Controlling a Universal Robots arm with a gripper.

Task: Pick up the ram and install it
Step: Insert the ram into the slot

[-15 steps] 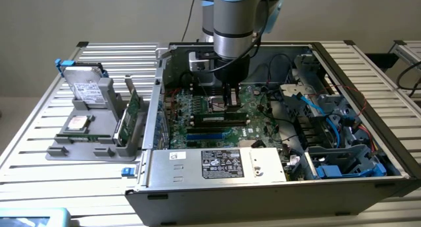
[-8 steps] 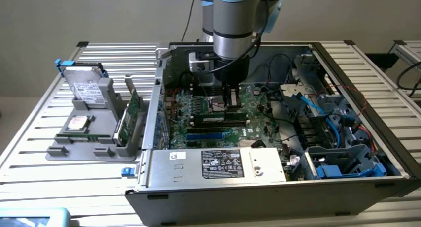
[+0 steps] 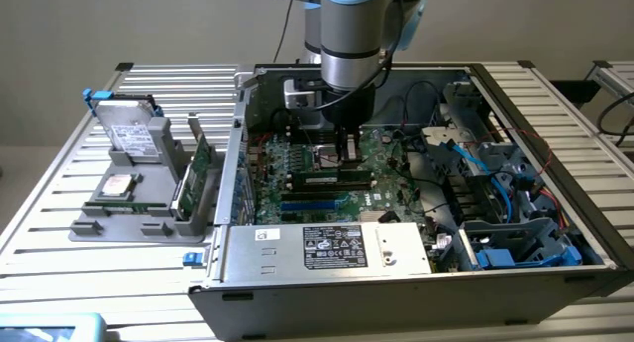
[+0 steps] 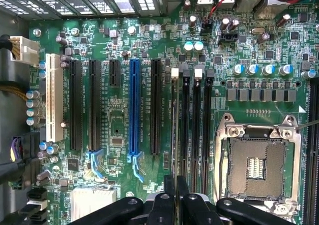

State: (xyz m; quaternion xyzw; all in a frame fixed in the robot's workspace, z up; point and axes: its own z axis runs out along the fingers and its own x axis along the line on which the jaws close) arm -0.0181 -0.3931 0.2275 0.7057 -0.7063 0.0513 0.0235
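My gripper (image 3: 347,161) reaches down into the open computer case (image 3: 535,271), over the motherboard (image 3: 297,160). Its two black fingers (image 4: 169,187) stand close together, shut on the ram (image 4: 174,135). In the wrist view the ram is edge-on, a thin dark line running along the first memory slot, the one with a white latch (image 4: 174,73). In the exterior view the ram (image 3: 332,180) is a long dark stick lying across the board just under the fingers. Whether it is seated in the slot I cannot tell.
Three more black memory slots (image 4: 196,130) and the bare CPU socket (image 4: 256,160) lie beside the ram. Black and blue expansion slots (image 4: 133,108) run parallel. The power supply (image 3: 327,245) fills the case front. A grey holder (image 3: 139,208) with a hard drive (image 3: 129,134) and a green card (image 3: 203,164) stands at the exterior view's left.
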